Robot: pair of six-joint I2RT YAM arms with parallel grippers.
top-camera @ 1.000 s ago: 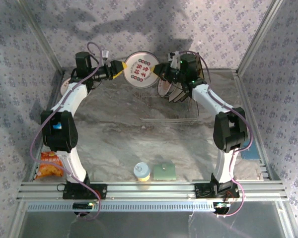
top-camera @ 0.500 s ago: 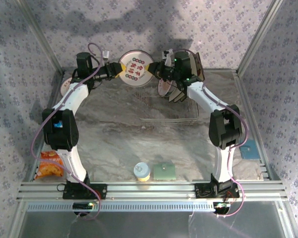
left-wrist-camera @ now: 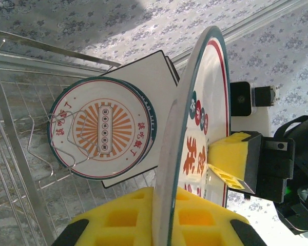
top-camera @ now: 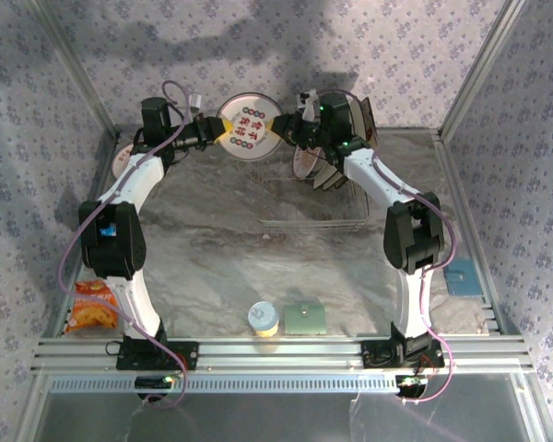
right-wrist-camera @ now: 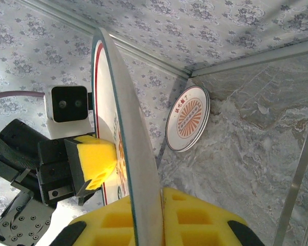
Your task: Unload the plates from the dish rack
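Plate [top-camera: 247, 130], one, round, glossy white: my left gripper [top-camera: 224, 132] clamps its 9 o'clock rim, right gripper [top-camera: 277, 129] its 3.

You'll find red Chinese characters between teal dots on the held plate [top-camera: 247, 129], too small to read. On the sunburst plate [left-wrist-camera: 102, 134], red characters sit at nine and three o'clock, unclear too.

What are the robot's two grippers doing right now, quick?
The left gripper is closed, holding the round plate by one edge.
The right gripper is closed, holding the same round plate by the opposite edge.
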